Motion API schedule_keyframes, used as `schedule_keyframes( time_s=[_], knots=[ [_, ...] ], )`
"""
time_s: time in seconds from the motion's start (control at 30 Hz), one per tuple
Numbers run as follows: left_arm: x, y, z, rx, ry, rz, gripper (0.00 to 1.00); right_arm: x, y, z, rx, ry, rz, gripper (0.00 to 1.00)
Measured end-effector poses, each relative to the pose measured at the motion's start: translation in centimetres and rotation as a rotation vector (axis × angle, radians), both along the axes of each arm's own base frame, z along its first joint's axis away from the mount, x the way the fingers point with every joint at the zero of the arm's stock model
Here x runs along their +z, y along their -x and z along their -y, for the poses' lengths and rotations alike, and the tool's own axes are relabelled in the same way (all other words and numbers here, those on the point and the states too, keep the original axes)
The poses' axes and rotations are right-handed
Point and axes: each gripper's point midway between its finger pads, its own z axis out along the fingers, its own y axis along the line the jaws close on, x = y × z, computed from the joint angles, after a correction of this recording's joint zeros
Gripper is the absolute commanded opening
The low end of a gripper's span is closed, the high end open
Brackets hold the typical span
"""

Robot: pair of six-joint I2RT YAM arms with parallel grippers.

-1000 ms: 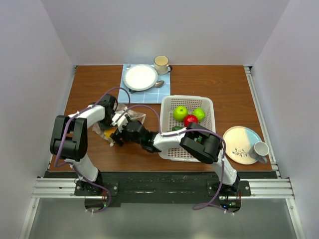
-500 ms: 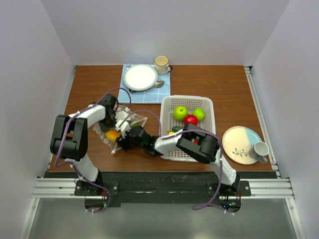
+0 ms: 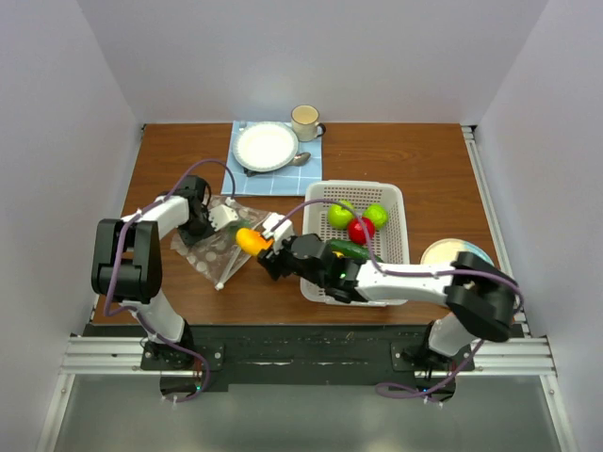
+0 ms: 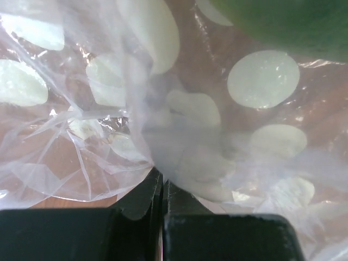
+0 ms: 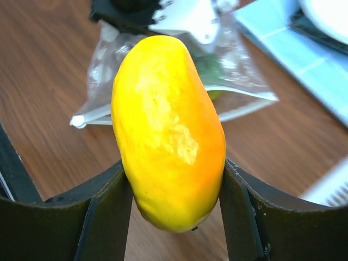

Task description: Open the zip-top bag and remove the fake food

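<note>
The zip-top bag (image 3: 213,252), clear with pale dots, lies flat on the table left of centre. My left gripper (image 3: 209,218) is shut on its far edge; in the left wrist view the jaws pinch the plastic film (image 4: 179,157), and a green piece (image 4: 283,22) shows through it. My right gripper (image 3: 256,241) is shut on a yellow-orange fake fruit (image 5: 166,130), held well above the table right of the bag (image 5: 234,81). More fake food lies in the white basket (image 3: 400,202): two green apples (image 3: 341,215), a red piece (image 3: 359,229) and a dark cucumber (image 3: 347,250).
A white plate (image 3: 267,146) on a blue napkin (image 3: 311,174), a spoon (image 3: 300,158) and a mug (image 3: 304,120) stand at the back. Another plate (image 3: 452,252) sits at the right, partly under my right arm's elbow (image 3: 480,297).
My right gripper closed on the yellow-orange fruit inside the bag and drew it out to the right. The bag now lies flatter, and the left gripper has shifted slightly left.
</note>
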Motion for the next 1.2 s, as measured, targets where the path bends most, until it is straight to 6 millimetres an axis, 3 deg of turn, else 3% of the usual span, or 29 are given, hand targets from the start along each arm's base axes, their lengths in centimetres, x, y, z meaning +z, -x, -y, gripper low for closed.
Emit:
schedule_keyframes(
  time_s=[0.13,0.27,0.33,0.4,0.43,0.5,0.57,0.67,0.8,0.9,0.97,1.03,1.1,1.2],
  knots=[
    [0.0,0.1,0.0,0.001,0.006,0.009,0.0,2.7,-0.9,3.8,-0.142,0.024,0.036,0.17],
    [0.1,0.4,0.2,-0.003,0.016,0.01,0.0,2.0,-3.4,9.2,-0.39,0.139,0.044,0.15],
    [0.1,0.6,0.2,-0.006,0.018,0.01,0.0,0.6,-4.9,12.7,-0.524,0.203,0.004,0.4],
    [0.1,0.8,0.2,-0.01,0.019,0.013,0.0,-0.8,-6.4,16.8,-0.674,0.258,-0.039,0.89],
    [0.1,1.1,0.2,-0.011,0.02,0.008,0.0,-1.3,-6.9,18.6,-0.74,0.282,-0.055,0.98],
    [0.2,1.7,0.3,-0.013,0.022,-0.004,0.0,-1.9,-7.3,21.2,-0.834,0.316,-0.077,0.99],
    [0.4,2.2,0.4,-0.015,0.032,-0.017,0.0,-2.2,-7.0,21.7,-0.842,0.339,-0.091,0.99],
    [0.8,2.2,0.7,-0.011,0.045,-0.006,0.0,-1.9,-6.7,21.1,-0.82,0.338,-0.101,0.99],
    [1.1,1.7,0.9,-0.009,0.059,0.015,0.0,1.0,-7.0,18.2,-0.75,0.257,-0.083,0.99],
    [1.1,1.4,1.0,-0.004,0.064,0.025,0.0,4.6,-7.2,13.6,-0.664,0.196,-0.018,0.98],
    [1.1,1.2,1.0,-0.005,0.062,0.035,0.0,5.7,-6.4,9.5,-0.57,0.176,0.024,0.95],
    [1.0,0.9,0.7,-0.011,0.05,0.053,0.0,4.8,-5.1,6.5,-0.477,0.187,0.038,0.91],
    [0.6,0.9,0.5,-0.016,0.039,0.058,0.0,2.2,-3.2,3.6,-0.37,0.224,0.028,0.88],
    [0.1,1.1,0.1,-0.026,0.015,0.063,0.0,-1.7,-2.3,2.3,-0.302,0.285,-0.001,0.88]
  ],
)
